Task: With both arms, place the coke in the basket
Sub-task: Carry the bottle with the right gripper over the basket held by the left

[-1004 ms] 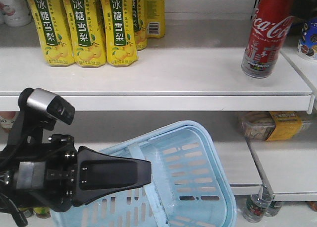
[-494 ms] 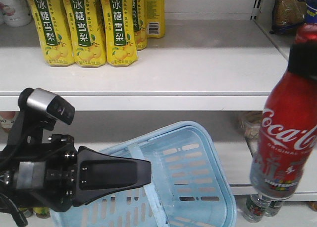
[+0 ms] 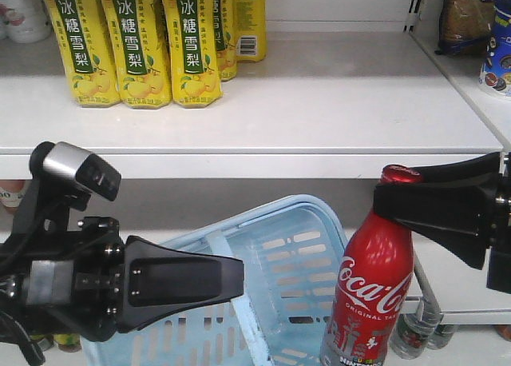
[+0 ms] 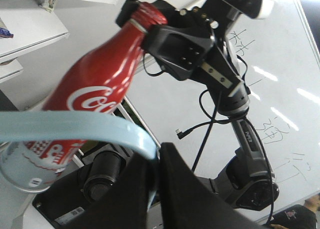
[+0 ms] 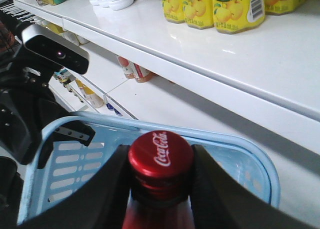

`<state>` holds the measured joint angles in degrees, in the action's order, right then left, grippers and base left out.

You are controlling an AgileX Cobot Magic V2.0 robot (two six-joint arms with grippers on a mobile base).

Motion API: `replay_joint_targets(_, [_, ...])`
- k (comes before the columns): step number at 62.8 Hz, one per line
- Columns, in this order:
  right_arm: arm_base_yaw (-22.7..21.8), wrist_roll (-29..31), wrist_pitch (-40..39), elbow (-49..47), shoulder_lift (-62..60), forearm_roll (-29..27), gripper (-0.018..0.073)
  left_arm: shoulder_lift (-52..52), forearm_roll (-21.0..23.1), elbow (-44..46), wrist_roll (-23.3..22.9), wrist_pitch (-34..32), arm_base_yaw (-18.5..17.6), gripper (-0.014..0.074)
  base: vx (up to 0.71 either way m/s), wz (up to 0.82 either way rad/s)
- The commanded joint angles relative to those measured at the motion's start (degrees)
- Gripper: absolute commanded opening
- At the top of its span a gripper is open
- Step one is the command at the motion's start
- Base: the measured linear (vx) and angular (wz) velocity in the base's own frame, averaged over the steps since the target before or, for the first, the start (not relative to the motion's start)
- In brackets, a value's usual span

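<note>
The coke (image 3: 371, 290), a slim red bottle with white script, hangs upright by its neck. My right gripper (image 3: 390, 195) is shut on the neck just under the red cap (image 5: 161, 156). The bottle overlaps the right side of the pale blue basket (image 3: 291, 258); its base is cut off by the frame, so I cannot tell whether it is inside. The basket is tilted, and my left gripper (image 3: 239, 284) is shut on its flat band handle (image 4: 75, 126). In the left wrist view the coke (image 4: 95, 89) shows past that handle, with the right gripper (image 4: 150, 29) at its top.
Yellow drink cartons (image 3: 136, 46) stand on the white upper shelf (image 3: 319, 102), whose front edge lies just above the right gripper. Snack packs (image 3: 467, 14) sit at the upper right. Small bottles (image 3: 415, 334) stand low beside a shelf post.
The coke left the upper shelf, swung out to the right, and now hangs lower and further left beside the basket. The left arm and basket have not moved.
</note>
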<state>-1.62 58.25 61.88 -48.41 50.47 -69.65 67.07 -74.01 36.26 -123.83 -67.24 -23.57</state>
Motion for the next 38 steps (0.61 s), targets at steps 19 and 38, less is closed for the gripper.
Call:
replay_joint_targets(19, [12.71, 1.97, -10.51, -1.44, 7.29, -4.85, -0.0005, -1.29, 4.84, 1.50, -0.09, -9.97, -0.37, -0.0006, 0.00, 0.00])
replay_joint_targets(38, [23.91, 1.41, -22.43, -1.44, 14.43, -2.30, -0.0005, -1.29, 4.84, 1.50, -0.09, -9.97, -0.37, -0.0006, 0.00, 0.00])
